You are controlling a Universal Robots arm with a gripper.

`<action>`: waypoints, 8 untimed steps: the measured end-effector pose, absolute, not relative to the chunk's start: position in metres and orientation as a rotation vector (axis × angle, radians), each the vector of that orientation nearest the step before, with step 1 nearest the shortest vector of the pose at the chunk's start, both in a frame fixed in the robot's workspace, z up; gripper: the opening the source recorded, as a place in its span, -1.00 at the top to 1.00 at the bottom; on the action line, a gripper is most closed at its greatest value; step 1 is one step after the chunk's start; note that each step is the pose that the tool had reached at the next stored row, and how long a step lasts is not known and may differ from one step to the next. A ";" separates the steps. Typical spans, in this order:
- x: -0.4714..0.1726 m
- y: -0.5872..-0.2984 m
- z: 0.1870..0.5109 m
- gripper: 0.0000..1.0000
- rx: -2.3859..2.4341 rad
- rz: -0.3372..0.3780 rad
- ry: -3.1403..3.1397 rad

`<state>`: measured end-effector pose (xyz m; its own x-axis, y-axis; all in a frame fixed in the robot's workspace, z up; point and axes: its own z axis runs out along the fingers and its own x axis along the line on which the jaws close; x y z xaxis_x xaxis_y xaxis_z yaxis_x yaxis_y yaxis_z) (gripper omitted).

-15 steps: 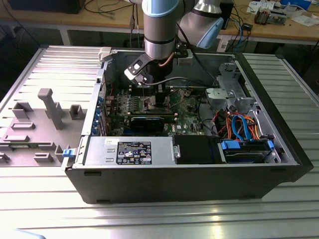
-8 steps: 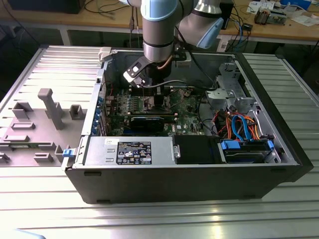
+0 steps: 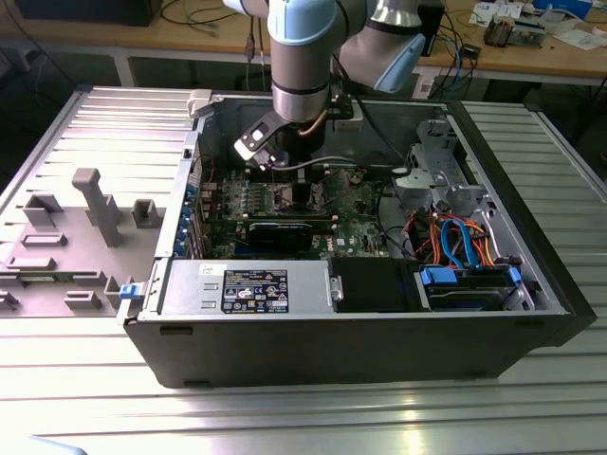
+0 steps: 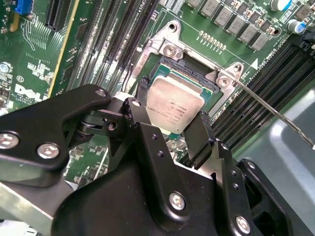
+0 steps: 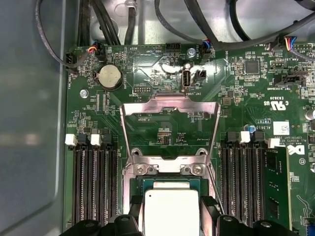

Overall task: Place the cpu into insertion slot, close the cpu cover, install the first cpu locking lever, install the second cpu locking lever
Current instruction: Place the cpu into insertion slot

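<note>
The gripper (image 4: 173,104) is closed narrowly on the edges of the cpu (image 5: 170,209), a flat square chip with a dull silver-grey top, at the slot (image 4: 196,68), beside the swung-open cover (image 5: 147,106).

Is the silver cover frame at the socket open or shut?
Open. The thin square silver cover frame is flipped back off the square socket; green circuit board shows through its window.

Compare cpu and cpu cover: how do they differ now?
The cpu is a solid plate; the cpu cover is an open frame with a window. The cpu sits gripped in the tool at the insertion slot; the cpu cover is swung open, untouched. Both are silver metal, roughly square.
</note>
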<state>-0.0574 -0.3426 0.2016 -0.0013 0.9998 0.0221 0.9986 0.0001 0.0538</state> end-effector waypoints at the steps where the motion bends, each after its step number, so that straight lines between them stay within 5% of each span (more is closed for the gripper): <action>1: -0.057 -0.343 0.201 -0.09 2.204 0.083 2.206; 8: -0.057 -0.343 0.199 -0.09 2.205 0.082 2.206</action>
